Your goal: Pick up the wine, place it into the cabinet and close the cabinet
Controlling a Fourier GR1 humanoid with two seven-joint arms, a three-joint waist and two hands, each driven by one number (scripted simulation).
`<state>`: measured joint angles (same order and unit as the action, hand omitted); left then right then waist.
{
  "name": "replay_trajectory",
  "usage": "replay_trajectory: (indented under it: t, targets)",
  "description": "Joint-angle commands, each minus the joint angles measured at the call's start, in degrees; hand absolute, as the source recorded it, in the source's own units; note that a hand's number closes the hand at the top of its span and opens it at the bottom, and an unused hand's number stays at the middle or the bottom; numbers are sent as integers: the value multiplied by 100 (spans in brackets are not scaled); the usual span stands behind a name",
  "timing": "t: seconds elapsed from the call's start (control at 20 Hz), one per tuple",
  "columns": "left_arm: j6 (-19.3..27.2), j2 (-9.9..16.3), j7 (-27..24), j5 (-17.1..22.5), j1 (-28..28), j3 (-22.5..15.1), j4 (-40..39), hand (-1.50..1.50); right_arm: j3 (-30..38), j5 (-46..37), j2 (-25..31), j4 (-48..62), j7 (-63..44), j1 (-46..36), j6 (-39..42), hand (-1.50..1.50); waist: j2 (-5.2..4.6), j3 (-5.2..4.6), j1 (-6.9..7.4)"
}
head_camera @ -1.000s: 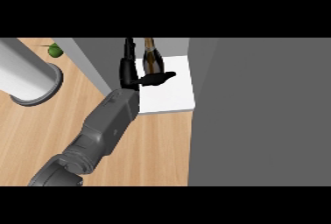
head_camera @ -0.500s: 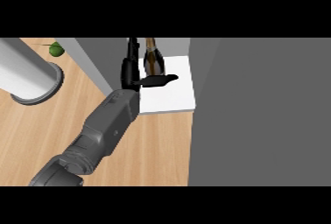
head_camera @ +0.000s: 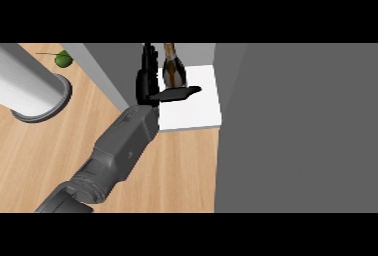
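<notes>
Single view, head-mounted, looking steeply down at the wooden floor (head_camera: 177,170). Forearm (head_camera: 118,150) enters from the lower edge, reaching toward the top. Grey cabinet door (head_camera: 295,125) fills the right side, close to the camera.

Wine bottle (head_camera: 174,69) stands upright at back of cabinet shelf (head_camera: 199,107), robot hand (head_camera: 151,80) just left of it w/ thumb across its front; cabinet door (head_camera: 295,125) to right, floor (head_camera: 177,170) in front, cylinder (head_camera: 29,90) & small plant (head_camera: 64,59) far left.
</notes>
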<state>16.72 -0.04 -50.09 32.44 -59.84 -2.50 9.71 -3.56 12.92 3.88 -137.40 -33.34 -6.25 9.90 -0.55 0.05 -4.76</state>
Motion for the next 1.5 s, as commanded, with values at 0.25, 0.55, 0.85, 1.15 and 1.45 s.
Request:
replay_trajectory:
  t: [0.25, 0.55, 0.85, 1.15, 1.45]
  targets:
    - [3, 4, 72, 786, 1109, -1066, 987, -150, 283, 342, 110, -654, -441, 52, -188, -150, 80, -6, 210]
    - [1276, 4, 296, 1630, 1861, -2764, 2680, -150, -8, -33, -34, -312, -205, 13, -222, -150, 59, -7, 271]
    - [2359, 4, 582, 1473, 2749, -3635, 4338, -150, -28, -85, 46, -736, -301, 414, -240, -150, 86, -4, 427]
    - [2858, 56, 610, 840, 3661, -3981, 5622, -150, 121, -44, 77, -724, -4, 701, -181, -150, 91, -1, 489]
    - [3313, 237, 854, 574, 4473, -4461, 6992, -150, -36, -122, 170, -1176, -703, 337, -554, -150, 117, -6, 516]
